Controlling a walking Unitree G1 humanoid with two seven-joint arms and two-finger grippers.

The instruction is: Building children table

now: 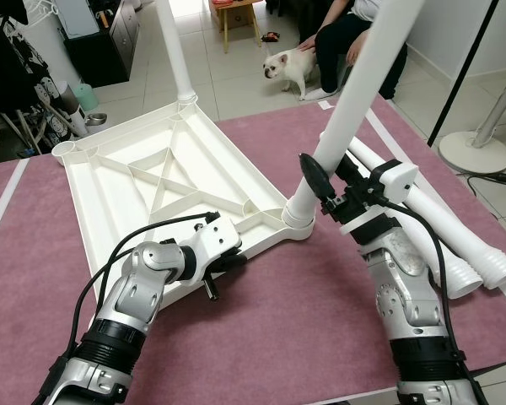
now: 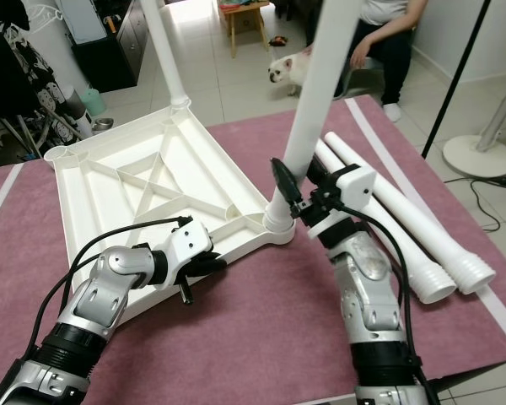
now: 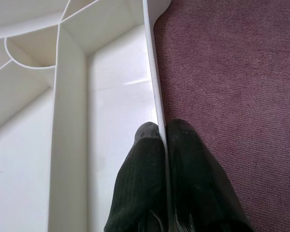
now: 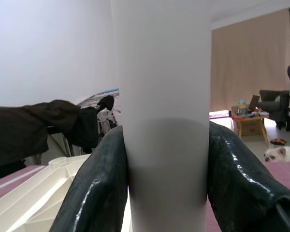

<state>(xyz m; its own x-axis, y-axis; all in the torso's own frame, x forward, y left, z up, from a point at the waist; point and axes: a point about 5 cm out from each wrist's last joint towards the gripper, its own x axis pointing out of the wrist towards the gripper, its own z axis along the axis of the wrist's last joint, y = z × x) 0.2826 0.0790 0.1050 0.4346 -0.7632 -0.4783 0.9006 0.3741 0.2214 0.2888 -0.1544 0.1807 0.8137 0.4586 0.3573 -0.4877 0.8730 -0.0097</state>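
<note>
A white plastic tabletop [image 1: 164, 181] lies upside down on the mauve mat, its ribs facing up. One white leg [image 1: 177, 51] stands in the far corner socket. A second leg [image 1: 358, 80] leans in the near right corner socket [image 1: 297, 221], and my right gripper [image 1: 327, 179] is shut on it just above the socket; both fingers [image 4: 96, 193] hug the tube [image 4: 165, 116]. My left gripper [image 3: 163, 133] is shut on the tabletop's thin near rim [image 3: 152, 72], seen from above beside the near edge [image 1: 226, 261]. Two more legs [image 1: 443, 232] lie on the mat at the right.
A small white dog [image 1: 288, 67] stands on the tiled floor behind the mat, beside a seated person [image 1: 354, 29]. A fan base [image 1: 475, 150] and a black pole [image 1: 464, 72] stand at the right. A dark cabinet [image 1: 105, 38] and a bowl [image 1: 96, 119] are at the far left.
</note>
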